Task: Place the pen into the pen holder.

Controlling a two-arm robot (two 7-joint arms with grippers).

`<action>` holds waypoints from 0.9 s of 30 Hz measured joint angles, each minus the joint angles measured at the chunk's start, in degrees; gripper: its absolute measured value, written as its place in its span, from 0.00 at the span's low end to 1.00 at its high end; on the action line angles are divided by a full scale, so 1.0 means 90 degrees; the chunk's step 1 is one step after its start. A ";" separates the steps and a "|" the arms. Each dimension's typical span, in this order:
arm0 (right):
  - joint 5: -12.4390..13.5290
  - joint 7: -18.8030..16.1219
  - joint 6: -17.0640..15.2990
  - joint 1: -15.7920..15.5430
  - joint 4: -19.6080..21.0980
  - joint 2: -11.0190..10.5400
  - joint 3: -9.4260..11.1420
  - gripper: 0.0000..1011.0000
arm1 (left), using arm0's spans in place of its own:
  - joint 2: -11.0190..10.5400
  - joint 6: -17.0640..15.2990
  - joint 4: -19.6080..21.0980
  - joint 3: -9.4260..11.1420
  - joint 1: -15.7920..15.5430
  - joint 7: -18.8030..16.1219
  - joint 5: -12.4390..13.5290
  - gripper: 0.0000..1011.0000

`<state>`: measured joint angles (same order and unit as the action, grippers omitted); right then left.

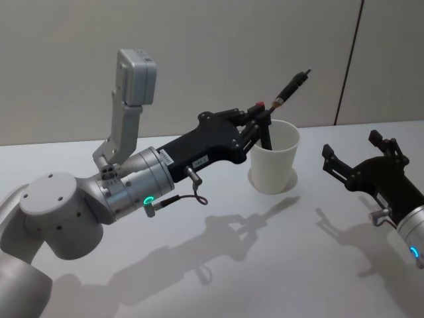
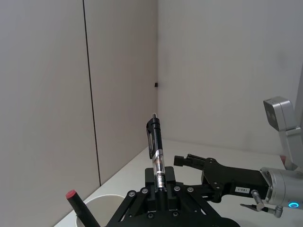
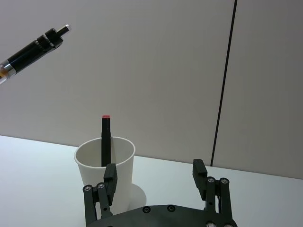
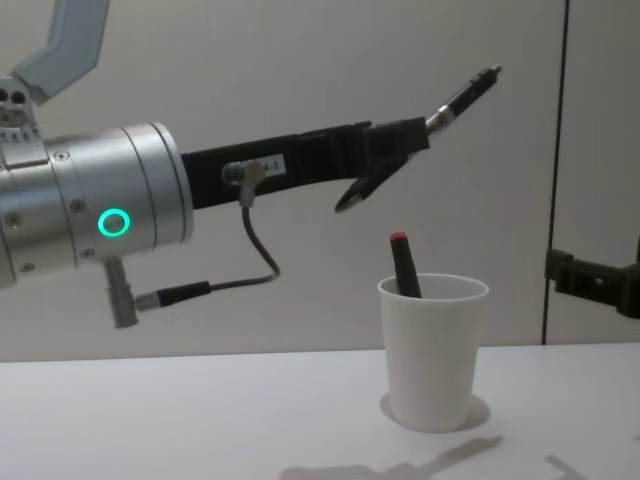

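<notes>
The pen [image 2: 156, 146] is clamped between my left jaws, its black clipped end and metal button rising at a slant past the fingertips. My left wrist view shows what the others miss: a clear stretch of barrel just above the pads. The white paper cup [image 4: 432, 350] stands upright on the table [image 1: 199, 278], below these jaws and a little to their right, with a black red-capped marker [image 4: 403, 265] leaning inside it. The pen is up in the air, apart from the rim.

My left gripper [image 4: 400, 150] reaches forward, nearly level, held above the cup – the chest view shows the clear gap between them, where the head view overlaps them. My right gripper [image 3: 155, 172] hovers low to the cup's right, jaws spread wide with nothing between them, pointing at the cup.
</notes>
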<state>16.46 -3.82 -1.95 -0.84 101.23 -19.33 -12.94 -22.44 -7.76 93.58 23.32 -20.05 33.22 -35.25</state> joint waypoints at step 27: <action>0.0439 -0.0165 -0.0056 -0.0152 0.0227 -0.0075 0.0068 0.99 | 0.0034 -0.0128 0.0020 0.0072 -0.0053 0.0134 0.0109 0.12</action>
<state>20.42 -5.30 -2.45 -2.21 103.27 -20.01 -12.32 -22.13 -8.91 93.77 23.96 -20.53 34.43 -34.27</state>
